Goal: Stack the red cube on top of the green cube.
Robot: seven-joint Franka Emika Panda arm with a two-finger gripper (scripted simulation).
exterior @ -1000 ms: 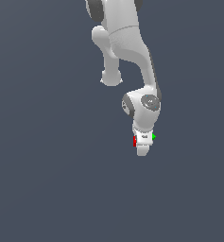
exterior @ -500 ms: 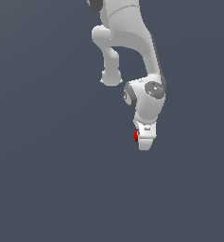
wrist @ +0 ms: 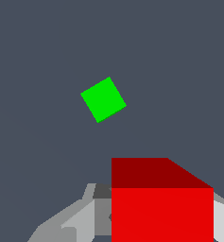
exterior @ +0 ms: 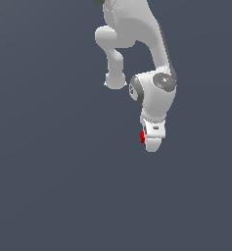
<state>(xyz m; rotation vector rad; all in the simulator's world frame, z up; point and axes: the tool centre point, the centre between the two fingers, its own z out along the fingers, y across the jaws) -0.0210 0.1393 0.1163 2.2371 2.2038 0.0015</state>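
- I am in the carrying step: the red cube (wrist: 162, 201) sits between my fingers (exterior: 151, 143), clenched on it and lifted off the surface (exterior: 49, 186) (in the exterior view only a sliver of red shows at the side of my hand).
- The green cube (wrist: 103, 99) lies alone on the surface, seen from above in the wrist view, turned at an angle to the red cube's edges. It is well apart from the red cube in that picture, so I judge I am not yet over it.
- In the exterior view the green cube does not show at all; my hand and arm (exterior: 154, 59) most likely hide it, so I cannot place it from that side.
- The next move, as I judge it, calls for sliding sideways until the red cube hangs straight above the green one, then coming down gently until the two faces meet before I let go.
- The skewed angle between the cubes matters: a turn of my wrist to square them would give a steadier stack, since both are small and an off-centre landing could tip the red one off.
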